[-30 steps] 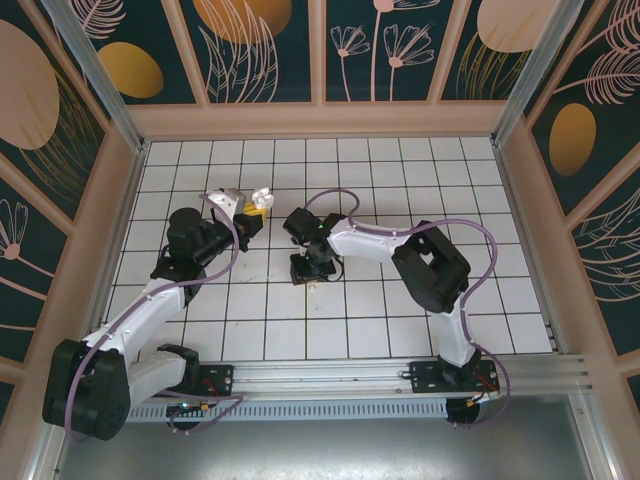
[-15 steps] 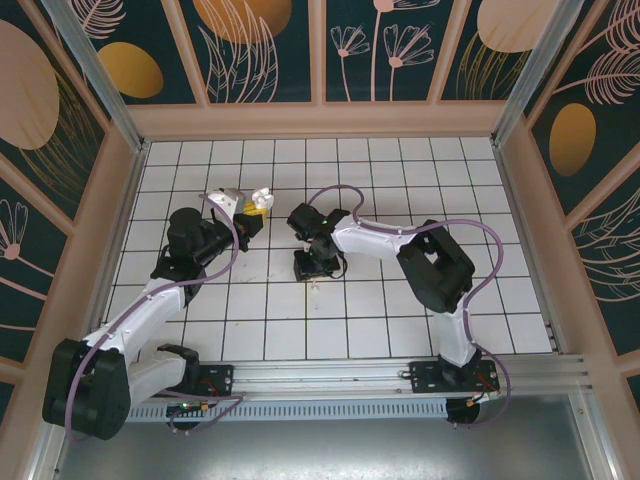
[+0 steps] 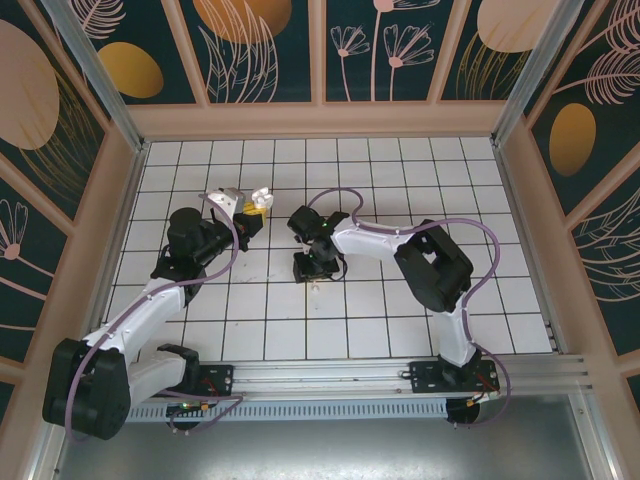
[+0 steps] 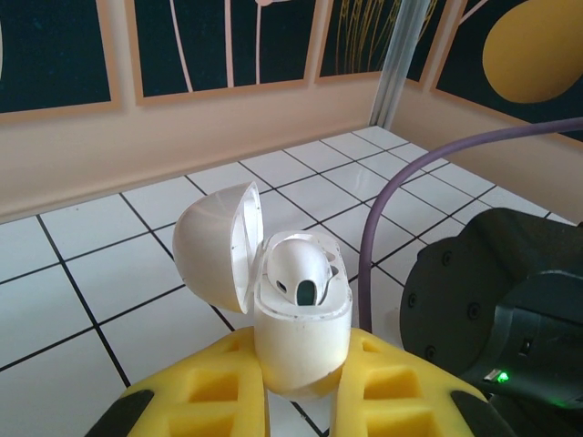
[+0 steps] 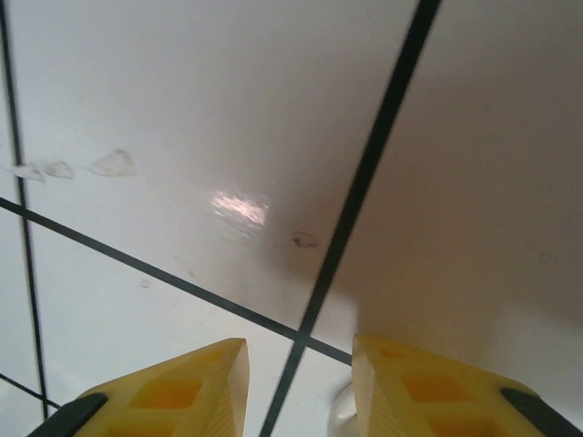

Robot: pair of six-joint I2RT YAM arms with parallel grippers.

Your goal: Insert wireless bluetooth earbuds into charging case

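Over the white tiled tabletop [image 3: 300,330], the left tool [image 4: 301,387] is clamped on the white rounded plastic charging case [image 4: 301,332], which has its lid open and one white earbud [image 4: 296,269] seated inside. Since a second ago the right tool [image 5: 301,369] has nudged sideways and eased narrowly apart, low over a tile. A small pale piece [image 5: 342,410], probably the second earbud, lies partly hidden behind one of its fingers, seemingly not yet gripped.

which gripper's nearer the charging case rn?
Left. The left gripper is clamped on the charging case, lid open. The right gripper is apart from it, to its right and toward the near edge of the table, pointing down.
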